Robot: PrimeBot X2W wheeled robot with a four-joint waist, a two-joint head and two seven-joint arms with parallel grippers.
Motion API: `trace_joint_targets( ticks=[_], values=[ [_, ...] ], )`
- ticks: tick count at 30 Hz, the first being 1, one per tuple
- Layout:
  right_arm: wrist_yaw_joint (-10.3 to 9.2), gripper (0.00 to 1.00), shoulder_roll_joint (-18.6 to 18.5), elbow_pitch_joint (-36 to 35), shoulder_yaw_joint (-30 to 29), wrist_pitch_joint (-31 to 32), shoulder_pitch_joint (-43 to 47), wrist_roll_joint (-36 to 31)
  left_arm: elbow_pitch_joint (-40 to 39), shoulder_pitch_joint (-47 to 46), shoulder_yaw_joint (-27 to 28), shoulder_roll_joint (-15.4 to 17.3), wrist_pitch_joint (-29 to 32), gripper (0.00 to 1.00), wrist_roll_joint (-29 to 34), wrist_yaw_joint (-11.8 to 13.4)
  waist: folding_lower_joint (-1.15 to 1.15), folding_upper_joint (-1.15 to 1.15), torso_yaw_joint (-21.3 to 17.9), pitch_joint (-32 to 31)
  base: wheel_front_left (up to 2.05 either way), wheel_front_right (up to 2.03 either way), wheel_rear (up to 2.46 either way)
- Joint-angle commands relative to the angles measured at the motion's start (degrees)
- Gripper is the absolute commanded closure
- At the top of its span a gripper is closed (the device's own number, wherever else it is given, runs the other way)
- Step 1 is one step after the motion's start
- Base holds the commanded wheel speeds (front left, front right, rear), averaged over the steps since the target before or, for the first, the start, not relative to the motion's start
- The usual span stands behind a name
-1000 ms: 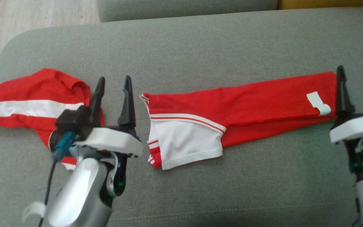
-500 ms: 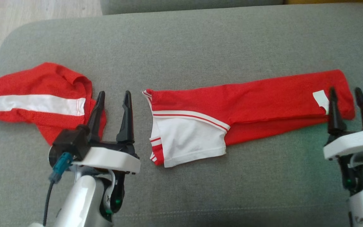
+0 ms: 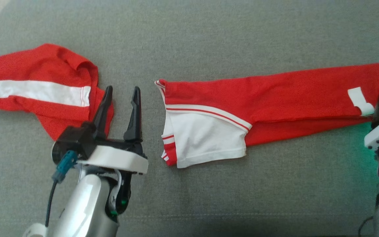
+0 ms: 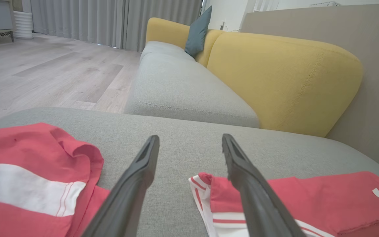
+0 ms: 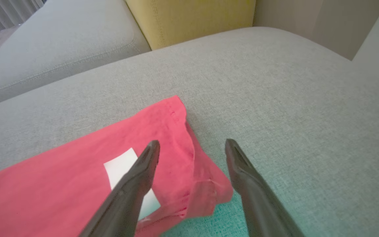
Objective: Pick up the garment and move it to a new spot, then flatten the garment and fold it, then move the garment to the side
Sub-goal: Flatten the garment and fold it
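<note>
Both claws empty, jaws spread wide: my left gripper [image 3: 122, 90] hangs over the bare grey fabric sofa cushion [image 3: 209, 39], between a crumpled red cloth with a white band [image 3: 35, 75] and the long red garment with white panel and stripe trim [image 3: 275, 95], folded lengthwise mid-cushion. My right gripper [image 5: 192, 142] hovers at its far end, by the white tag [image 3: 357, 98]. In the past second the head camera dipped; the garment has not stirred. Folding looks unfinished; the move aside remains.
</note>
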Motion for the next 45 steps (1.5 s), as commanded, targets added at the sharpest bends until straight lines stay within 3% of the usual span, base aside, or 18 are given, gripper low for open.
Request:
trace_joint_targets(
  ticks=[1, 9, 28, 29, 30, 31, 32, 38, 45],
  values=[
    [-0.04, 0.0, -0.2, -0.9, -0.2, 0.3, -2.8, -1.7, -1.9, -2.8, 1.4, 0.1, -0.3, 0.0, 0.6, -0.1, 0.0, 0.0, 0.6, 1.5, 0.0, 0.0, 0.0],
    [-0.04, 0.0, 1.2, 3.2, -4.2, 3.0, -8.0, -5.9, -2.4, -4.6, 1.6, 0.1, -0.3, 0.0, 1.2, -0.3, 0.0, 0.0, 0.5, 5.5, 0.0, 0.0, 0.0],
    [-0.04, 0.0, 3.2, 2.8, -1.2, 3.7, -10.8, 0.2, -4.8, -8.1, 7.8, 0.1, -0.3, 0.0, 4.2, -2.0, 0.0, 0.0, -2.4, 11.5, 0.0, 0.0, 0.0],
    [-0.04, 0.04, 3.2, 2.9, -0.8, 4.1, -10.7, 0.6, -4.9, -8.2, 8.2, 0.1, -0.3, 0.0, 4.4, -2.1, 0.0, 0.0, -2.5, 11.5, 0.0, 0.0, 0.0],
    [-0.04, 0.62, 3.3, 3.0, -0.3, 4.6, -10.5, 1.0, -5.0, -8.2, 8.5, 0.1, -0.3, 0.0, 4.5, -2.2, 0.0, 0.0, -2.6, 11.5, 0.0, 0.0, 0.0],
    [-0.04, 0.62, 3.3, 3.0, -0.3, 4.6, -10.5, 1.0, -5.0, -8.2, 8.5, 0.1, -0.3, 0.0, 4.5, -2.2, 0.0, 0.0, -2.6, 11.5, 0.0, 0.0, 0.0],
    [-0.04, 1.0, 3.3, 3.0, 0.2, 4.9, -10.3, 1.5, -5.1, -8.3, 8.9, 0.1, -0.3, 0.0, 4.7, -2.3, 0.0, 0.0, -2.7, 11.5, 0.0, 0.0, 0.0],
    [-0.04, 1.0, 2.9, 2.6, 0.4, 5.4, -9.1, 2.6, -5.1, -8.0, 10.1, 0.1, -0.3, 0.0, 5.2, -2.8, 0.0, 0.0, -3.2, 10.0, 0.0, 0.0, 0.0],
    [-0.04, 1.0, 1.2, 0.6, -6.7, 4.3, -8.0, -3.7, -4.8, -6.8, 9.7, 0.1, -0.3, 0.0, 4.4, -2.4, 0.0, 0.0, -3.3, 6.8, 0.0, 0.0, 0.0]
  ],
)
